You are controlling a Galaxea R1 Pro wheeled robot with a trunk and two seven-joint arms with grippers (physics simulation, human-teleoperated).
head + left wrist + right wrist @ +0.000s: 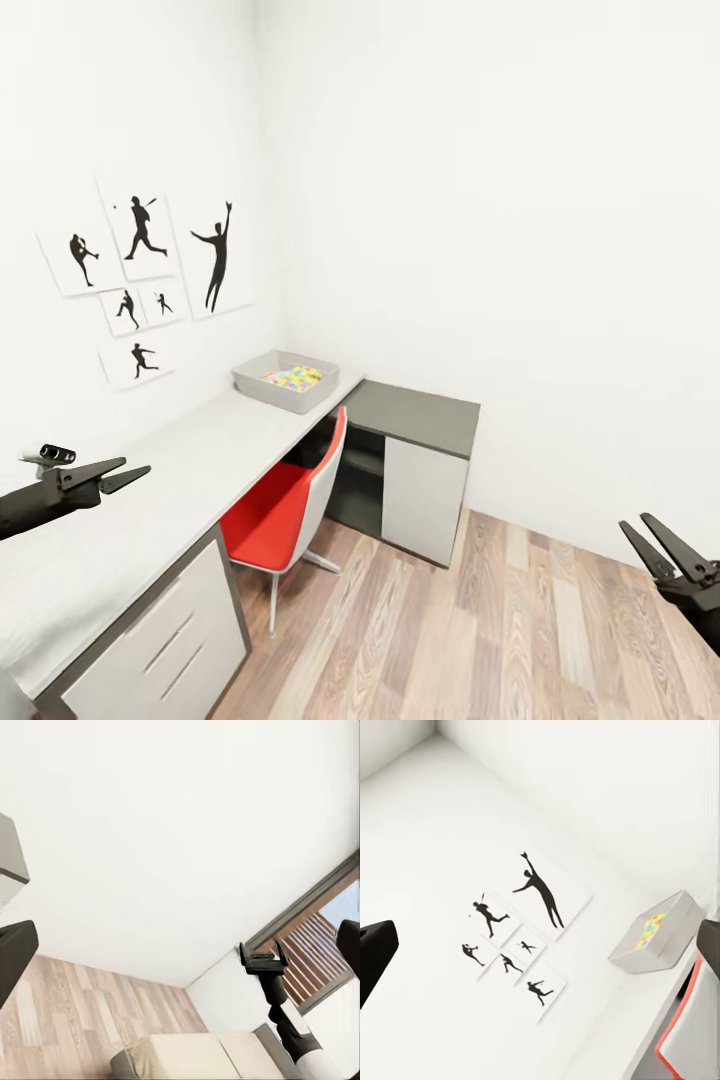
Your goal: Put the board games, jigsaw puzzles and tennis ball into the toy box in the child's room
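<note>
The light-grey toy box (pixel 262 384) stands at the far end of the white table (pixel 170 480), against the wall. Pastel mosaic jigsaw puzzle (pixel 293 377) surface shows inside it; the same toy box (pixel 660 945) and jigsaw puzzle (pixel 652 930) appear in the right wrist view. My left gripper (pixel 135 467) hovers open and empty over the table's near part. My right gripper (pixel 634 521) hangs open and empty over the floor at the right. The board games and the tennis ball are hidden or out of view. A bare part of the beige bed (pixel 195 1054) shows in the left wrist view.
A red and white chair (pixel 280 505) is tucked under the table. A dark-grey-topped cabinet (pixel 420 415) fills the corner beyond it. Black silhouette pictures (pixel 145 275) hang above the table. Wood-plank floor (pixel 480 640) lies open to the right. White drawers (pixel 165 640) sit below the near end.
</note>
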